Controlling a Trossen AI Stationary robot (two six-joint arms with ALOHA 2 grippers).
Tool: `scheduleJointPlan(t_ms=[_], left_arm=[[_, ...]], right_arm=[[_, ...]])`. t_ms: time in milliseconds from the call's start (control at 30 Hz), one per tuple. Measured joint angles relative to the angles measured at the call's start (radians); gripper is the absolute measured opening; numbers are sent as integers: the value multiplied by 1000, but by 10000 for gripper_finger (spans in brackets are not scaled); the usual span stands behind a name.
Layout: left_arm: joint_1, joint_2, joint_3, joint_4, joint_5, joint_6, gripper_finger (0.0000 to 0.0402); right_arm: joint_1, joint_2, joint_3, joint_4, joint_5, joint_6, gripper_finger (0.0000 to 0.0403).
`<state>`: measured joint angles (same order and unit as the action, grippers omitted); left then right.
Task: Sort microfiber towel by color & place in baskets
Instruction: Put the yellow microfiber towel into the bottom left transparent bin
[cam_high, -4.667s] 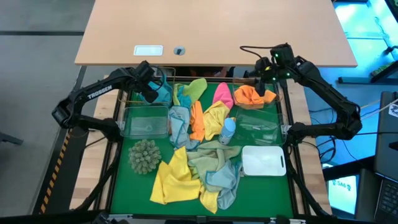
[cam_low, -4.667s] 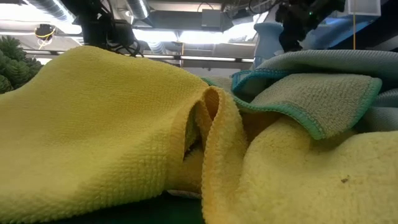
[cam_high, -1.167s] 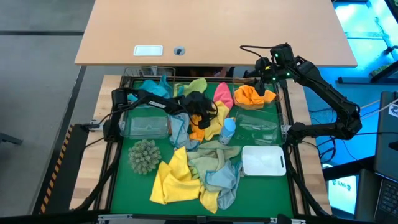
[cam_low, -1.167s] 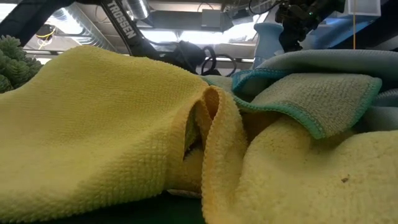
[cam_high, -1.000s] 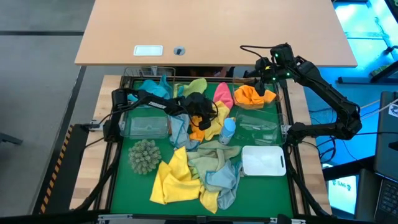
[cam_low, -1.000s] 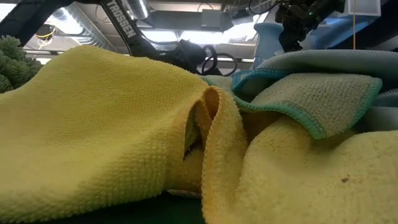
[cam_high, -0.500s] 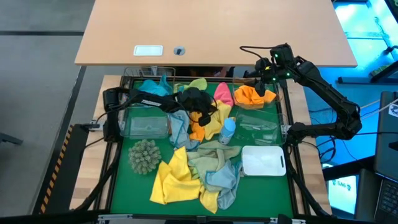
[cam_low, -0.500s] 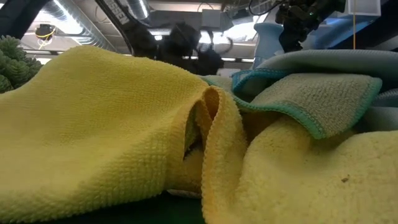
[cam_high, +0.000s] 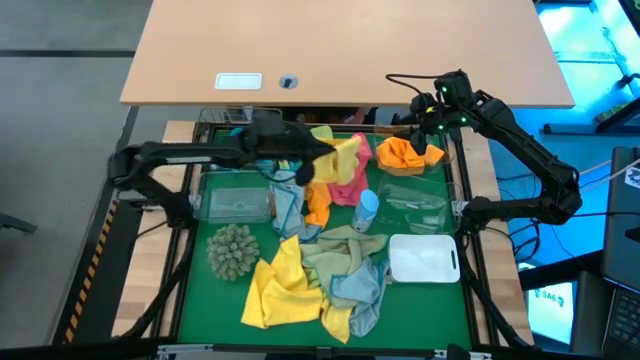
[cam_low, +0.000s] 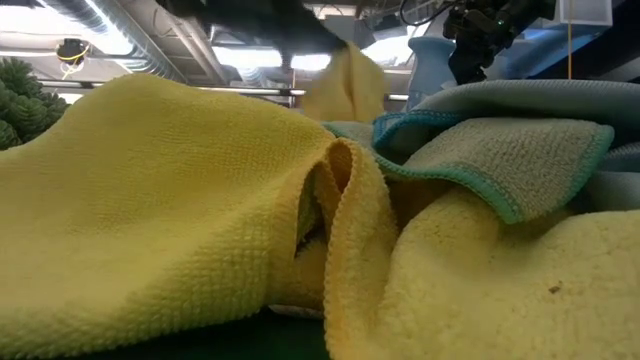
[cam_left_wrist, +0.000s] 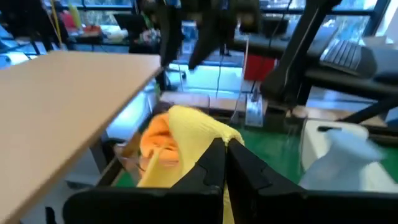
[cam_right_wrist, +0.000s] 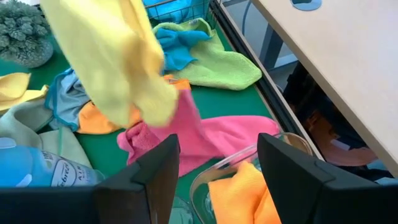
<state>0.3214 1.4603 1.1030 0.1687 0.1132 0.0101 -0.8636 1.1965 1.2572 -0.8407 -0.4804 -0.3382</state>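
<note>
My left gripper (cam_high: 312, 166) is raised over the far middle of the green mat and is shut on a yellow towel (cam_high: 340, 155), which also shows in the low view (cam_low: 350, 85). A pink towel (cam_high: 352, 188) lies under it. Orange (cam_high: 316, 205), light green (cam_high: 318, 132), blue and more yellow towels (cam_high: 280, 290) lie in the pile. My right gripper (cam_high: 425, 140) hovers open over the far-right clear basket (cam_high: 440, 165), which holds an orange towel (cam_high: 400, 152). My left gripper pinches a bunched upper part of the yellow towel (cam_left_wrist: 211, 138) between its two shut fingers (cam_left_wrist: 242, 163), coming from the table's left. The towel (cam_right_wrist: 118, 56) hangs slack below the fingers, above the pink towel (cam_right_wrist: 211, 134). I cannot tell whether its lower end touches the pink towel.
Clear baskets stand at the left (cam_high: 235, 198) and right (cam_high: 415, 200), and a flat white board (cam_high: 425, 258) lies nearer. A potted plant (cam_high: 232, 250) and a light-blue bottle (cam_high: 367, 208) lie on the mat. A wooden tabletop (cam_high: 350, 50) overhangs the far edge.
My left gripper has shut on the yellow towel in the middle of the pile and gone up with it, drawing back a little toward the left. The towel has come off the pile and now hangs in the air, and the pink towel under it is uncovered.
</note>
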Motion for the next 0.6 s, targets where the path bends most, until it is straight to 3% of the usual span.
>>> scheduleJointPlan(t_ms=[433,600], left_arm=[[0,-421,0,-266,-76,-49,0],[1,-542,0,-476,-120,-112,0]], right_arm=[[0,0,0,0,0,0,216],[0,0,0,0,0,0,216]])
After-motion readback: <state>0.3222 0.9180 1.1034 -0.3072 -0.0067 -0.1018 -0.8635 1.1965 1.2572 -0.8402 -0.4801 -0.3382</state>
